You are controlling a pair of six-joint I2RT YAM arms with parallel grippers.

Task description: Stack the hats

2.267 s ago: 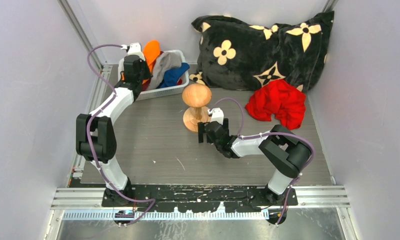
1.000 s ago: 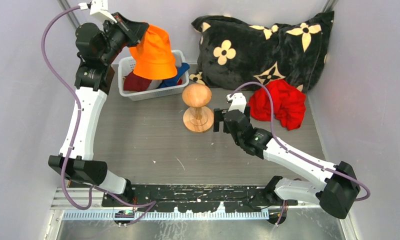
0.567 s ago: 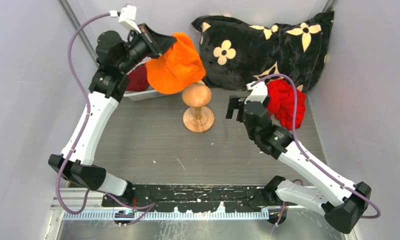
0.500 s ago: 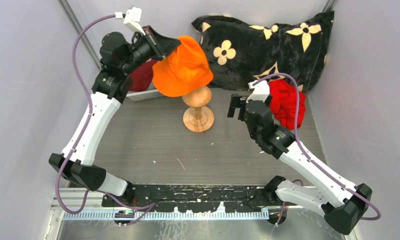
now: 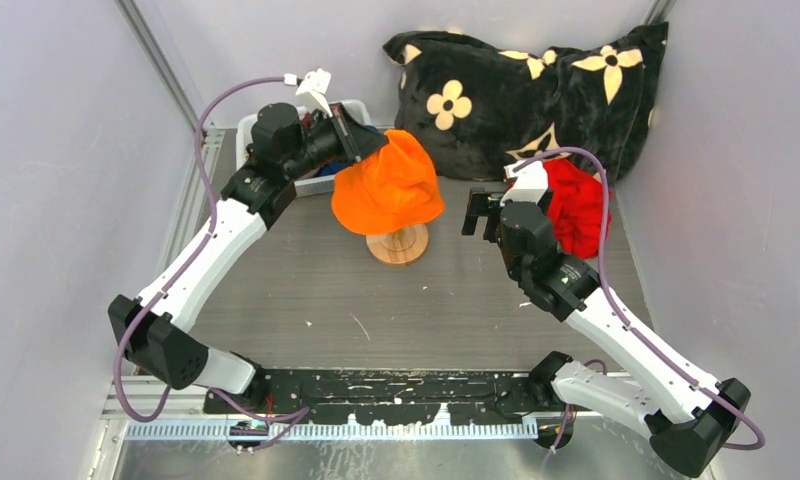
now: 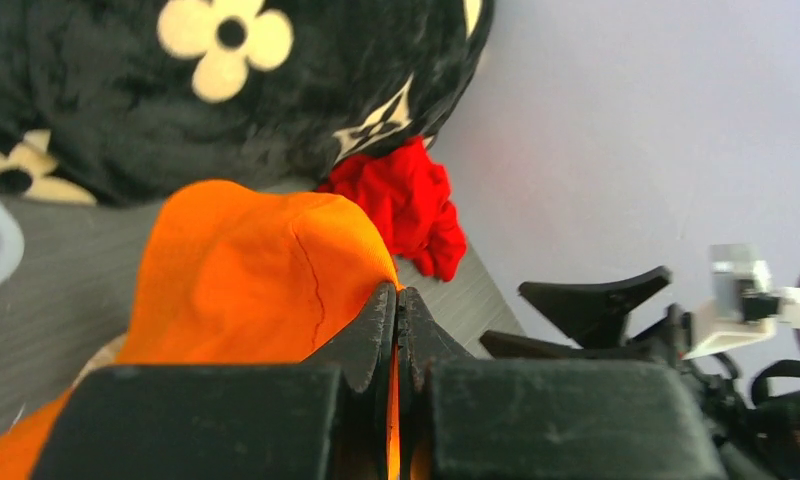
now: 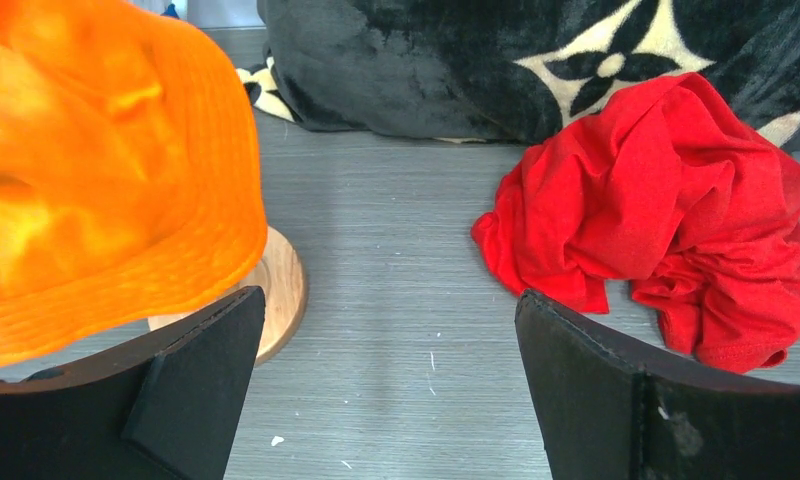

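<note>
An orange bucket hat [image 5: 388, 185] drapes over the head of the wooden stand, and only the stand's round base [image 5: 397, 246] shows below it. My left gripper [image 5: 369, 147] is shut on the hat's back edge; in the left wrist view orange cloth [image 6: 246, 270] runs between the closed fingers of the left gripper [image 6: 397, 300]. A crumpled bright red cloth [image 5: 576, 205] lies at the right, against the cushion. My right gripper [image 5: 486, 214] hovers open between stand and red cloth, nothing in it. In the right wrist view the right gripper [image 7: 389, 300] frames bare table, with the orange hat [image 7: 106, 180] left and the red cloth [image 7: 666, 200] right.
A black cushion with cream flowers [image 5: 526, 80] fills the back right corner. A white basket [image 5: 244, 128] stands at the back left, mostly hidden behind my left arm. Grey walls close in both sides.
My left arm swung the orange hat from above the basket to the right and down onto the stand's head. My right gripper drifted slightly right toward the red cloth and stayed open.
</note>
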